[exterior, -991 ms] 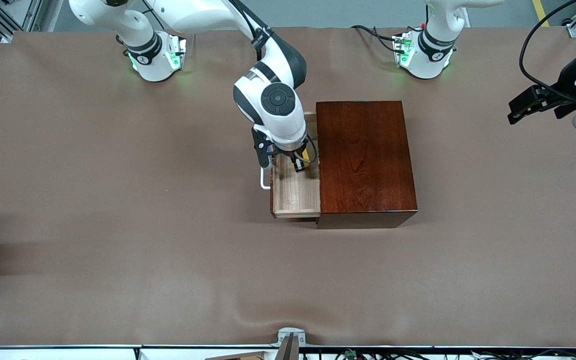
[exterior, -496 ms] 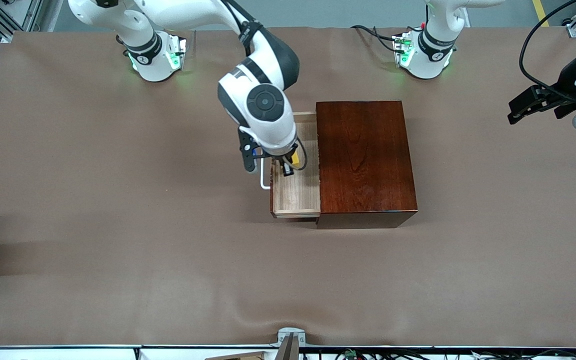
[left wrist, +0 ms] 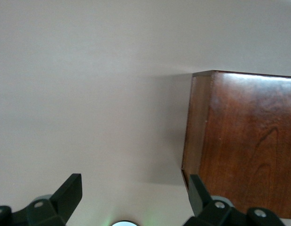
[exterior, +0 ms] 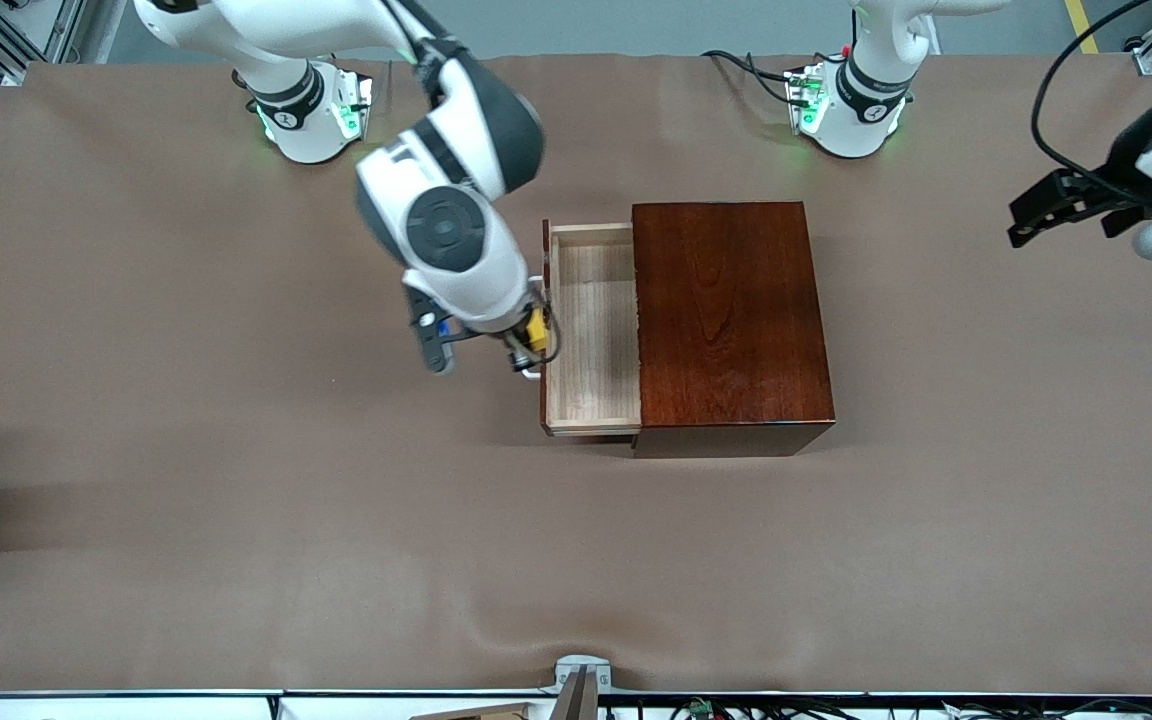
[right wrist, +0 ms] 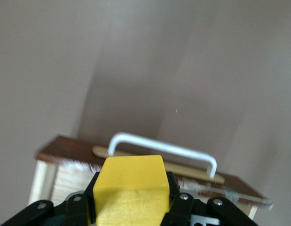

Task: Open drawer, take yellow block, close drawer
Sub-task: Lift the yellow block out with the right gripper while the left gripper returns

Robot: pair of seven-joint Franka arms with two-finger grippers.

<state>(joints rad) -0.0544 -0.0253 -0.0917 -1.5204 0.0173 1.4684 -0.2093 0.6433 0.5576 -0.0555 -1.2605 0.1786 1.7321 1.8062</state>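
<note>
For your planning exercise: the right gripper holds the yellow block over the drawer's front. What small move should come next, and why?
Probably carry the yellow block a little farther from the box and lower it to the table. The right gripper is shut on it above the handle, the drawer stands open, and the left gripper waits open at the table's end.

The front view looked down from high across the table (exterior: 236, 500), facing both bases. Each wrist view looked close past its own fingers; all three shared the mahogany box (exterior: 731, 315) (left wrist: 244, 141) (right wrist: 65, 147).
</note>
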